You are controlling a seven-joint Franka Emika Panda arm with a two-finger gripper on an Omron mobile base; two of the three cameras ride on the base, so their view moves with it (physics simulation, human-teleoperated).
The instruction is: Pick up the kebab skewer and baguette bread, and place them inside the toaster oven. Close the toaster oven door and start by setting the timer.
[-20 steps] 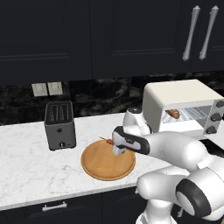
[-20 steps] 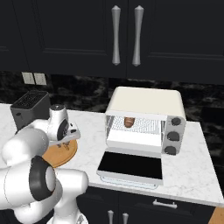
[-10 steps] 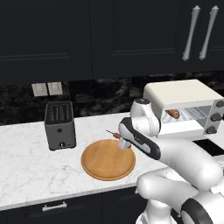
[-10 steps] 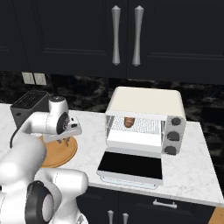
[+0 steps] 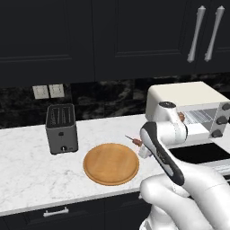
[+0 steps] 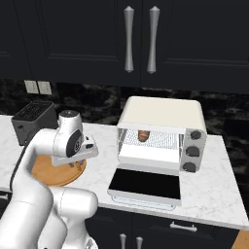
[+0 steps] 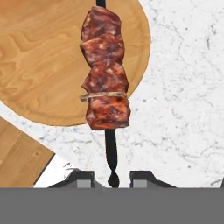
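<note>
My gripper is shut on the dark stick of the kebab skewer, which hangs above the right rim of the round wooden plate. In the left base view the skewer sticks out leftward from the gripper, between the plate and the toaster oven. The cream-white toaster oven stands with its door folded down flat. The baguette bread lies inside on the rack, at the back.
A dark grey slot toaster stands left of the plate on the white marble counter. Dark cabinets with silver handles hang above the oven. The open door reaches toward the counter's front edge.
The gripper has risen from the plate with the skewer in it and swung right, toward the toaster oven. The plate is now bare.
</note>
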